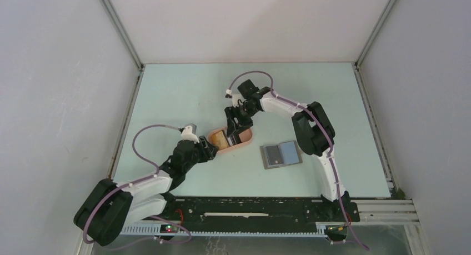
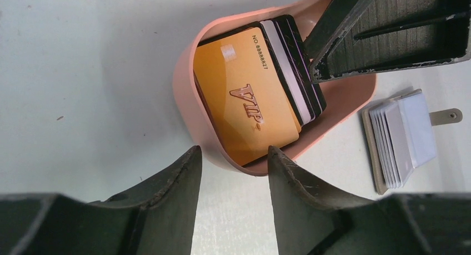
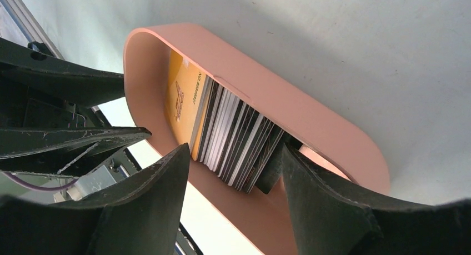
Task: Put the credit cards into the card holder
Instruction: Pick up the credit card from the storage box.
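"VIP", "NO 8888827" on yellow-orange card point(image 2: 244, 99) in peach tray point(image 2: 186, 99) with dark cards point(image 2: 294, 66). Both spread: left gripper point(image 2: 234, 150), right gripper point(image 3: 234, 152) astride them.

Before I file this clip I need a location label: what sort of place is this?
Probably a robot lab test cell: bare white walls and metal rails box in a pale table, with a left arm and a right arm bolted at its near edge.

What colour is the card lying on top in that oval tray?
The top card is yellow-orange with VIP lettering, clearest in the left wrist view.
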Controlling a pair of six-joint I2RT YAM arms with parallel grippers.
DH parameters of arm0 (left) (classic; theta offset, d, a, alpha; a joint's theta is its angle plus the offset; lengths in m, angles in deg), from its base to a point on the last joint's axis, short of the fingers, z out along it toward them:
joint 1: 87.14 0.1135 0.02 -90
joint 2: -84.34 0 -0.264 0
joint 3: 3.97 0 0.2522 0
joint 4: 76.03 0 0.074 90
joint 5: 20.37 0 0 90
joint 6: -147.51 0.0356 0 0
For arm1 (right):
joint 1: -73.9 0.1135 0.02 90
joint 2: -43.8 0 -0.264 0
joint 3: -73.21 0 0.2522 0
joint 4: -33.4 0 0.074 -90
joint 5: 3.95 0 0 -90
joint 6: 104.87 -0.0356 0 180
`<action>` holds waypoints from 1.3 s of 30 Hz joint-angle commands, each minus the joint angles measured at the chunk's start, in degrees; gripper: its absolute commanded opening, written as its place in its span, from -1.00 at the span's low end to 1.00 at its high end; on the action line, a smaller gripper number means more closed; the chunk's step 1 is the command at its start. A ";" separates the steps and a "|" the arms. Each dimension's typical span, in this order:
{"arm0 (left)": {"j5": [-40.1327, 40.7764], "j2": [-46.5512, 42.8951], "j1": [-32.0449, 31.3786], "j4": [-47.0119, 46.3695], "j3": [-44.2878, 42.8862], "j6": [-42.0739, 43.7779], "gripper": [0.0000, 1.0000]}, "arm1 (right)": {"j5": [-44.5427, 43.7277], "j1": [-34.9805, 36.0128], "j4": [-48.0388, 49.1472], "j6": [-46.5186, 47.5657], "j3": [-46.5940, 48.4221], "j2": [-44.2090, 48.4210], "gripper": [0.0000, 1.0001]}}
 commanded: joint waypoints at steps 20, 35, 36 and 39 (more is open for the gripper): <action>-5.26 4.87 0.45 -4.91 -2.82 0.36 -0.10 | 20.48 -2.20 8.65 -10.30 -4.43 0.48 0.30; -8.06 7.39 0.42 -6.51 -3.77 -0.34 -0.13 | 17.67 0.45 9.18 -10.82 -4.56 -2.29 0.48; -8.24 7.59 0.44 -6.66 -3.79 -0.39 -0.12 | 17.61 0.65 9.08 -10.84 -4.53 -2.53 0.48; -8.53 7.71 0.42 -6.81 -3.70 -0.59 -0.13 | 17.75 0.94 9.04 -11.04 -4.53 -2.65 0.48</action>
